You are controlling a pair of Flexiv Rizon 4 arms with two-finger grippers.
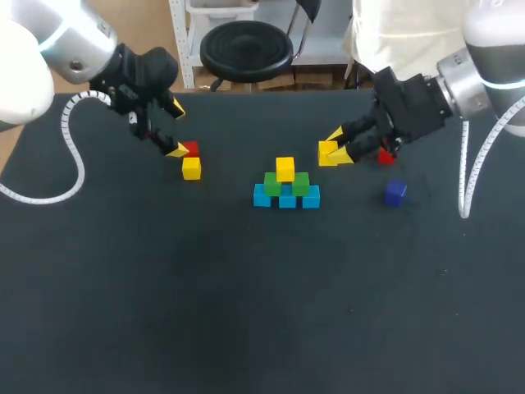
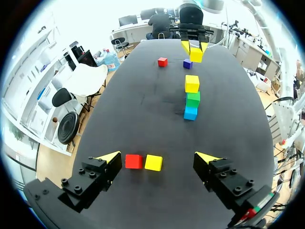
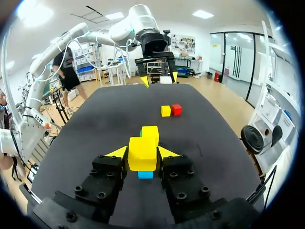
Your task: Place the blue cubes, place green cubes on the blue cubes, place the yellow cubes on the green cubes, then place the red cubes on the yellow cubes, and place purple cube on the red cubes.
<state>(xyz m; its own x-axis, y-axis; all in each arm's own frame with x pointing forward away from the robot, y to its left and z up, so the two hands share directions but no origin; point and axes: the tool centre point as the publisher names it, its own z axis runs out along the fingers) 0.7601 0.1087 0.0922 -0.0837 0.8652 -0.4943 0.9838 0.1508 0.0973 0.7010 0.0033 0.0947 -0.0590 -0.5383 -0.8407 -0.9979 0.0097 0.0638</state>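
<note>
Clamping a yellow cube [image 1: 327, 153] from two sides, your right gripper [image 1: 335, 150] hangs right of centre beside the stack [image 1: 286, 197], presumably to extend its yellow tier. Your left gripper [image 1: 175, 129], jaws spread, hovers upper left above the red cube [image 1: 190, 149].

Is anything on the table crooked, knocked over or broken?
Nothing stands out. The block stack stands straight, the red block and yellow block lie flat, and the right pincer holds a spare yellow block squarely.
</note>
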